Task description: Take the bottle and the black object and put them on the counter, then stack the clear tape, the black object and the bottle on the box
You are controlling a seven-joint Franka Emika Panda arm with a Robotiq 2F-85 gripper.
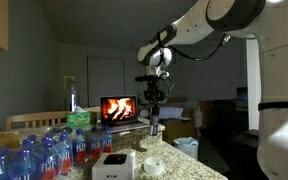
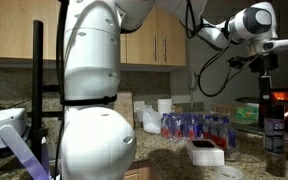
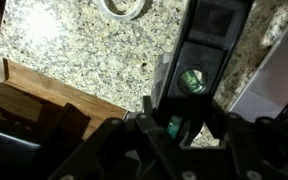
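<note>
My claw (image 1: 155,103) is pinching the slim dark bottle (image 1: 155,120) near its top. The bottle hangs above the granite worktop (image 3: 74,50), off to one side of the white box (image 1: 114,165) and the clear tape (image 3: 124,8). Gripped this high, I judge it could swing or slip, and a tilted base would topple on landing. Its long axis is vertical, top in my claw, base down.

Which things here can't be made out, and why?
- Clear tape, wrist view: cut off by the top edge.
- Black object: too dark and small to pick out in any view.
</note>
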